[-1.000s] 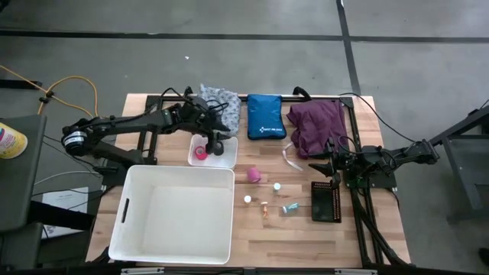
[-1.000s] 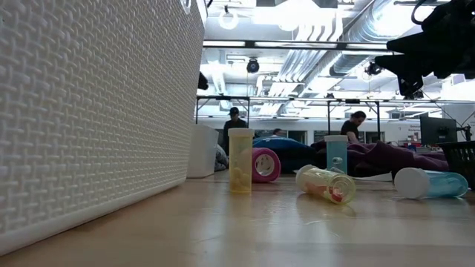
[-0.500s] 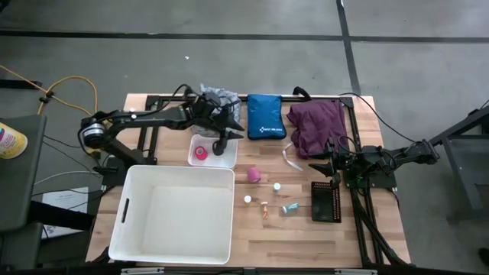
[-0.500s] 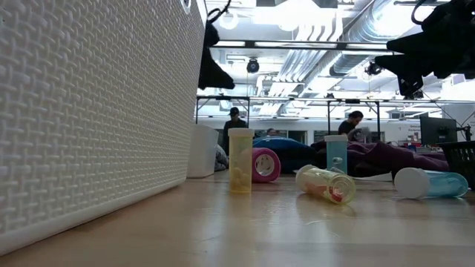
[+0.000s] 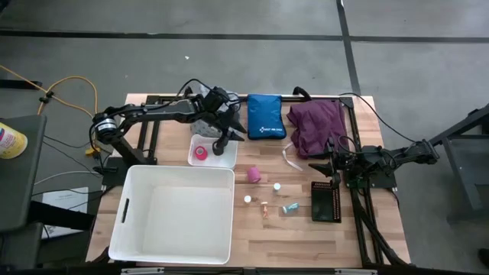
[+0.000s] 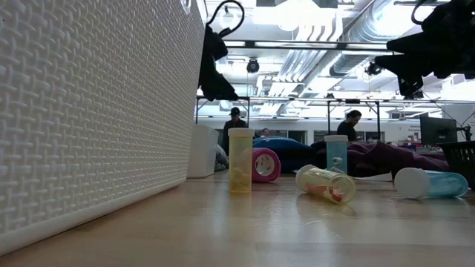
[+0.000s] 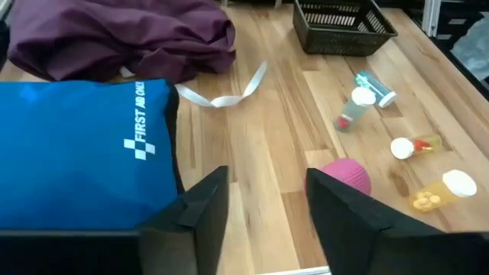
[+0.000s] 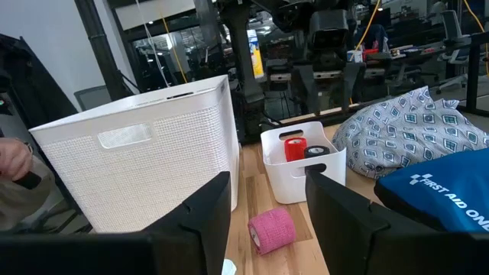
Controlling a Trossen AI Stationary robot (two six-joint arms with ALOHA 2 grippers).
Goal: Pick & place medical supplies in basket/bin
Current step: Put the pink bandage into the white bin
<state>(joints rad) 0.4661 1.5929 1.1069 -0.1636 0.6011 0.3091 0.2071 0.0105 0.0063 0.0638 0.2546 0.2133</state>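
Currently left hand (image 5: 223, 142) hangs released, empty, over small white plastic bin (image 5: 213, 151) at frame centre-left; right hand (image 5: 327, 164) parted, idle. Next: grab pink tape roll (image 5: 254, 175) on wooden bench (image 5: 298, 229).

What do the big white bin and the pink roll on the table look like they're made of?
Big white bin: likely rigid moulded plastic, matte, with a woven-look embossed wall and a cut handle slot. Pink roll: seems a soft self-adhesive bandage wrap, with a crinkled, fabric-like surface.

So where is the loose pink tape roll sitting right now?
In the high view the loose pink tape roll lies on the bare table, just right of the small white bin and beyond the scattered vials.
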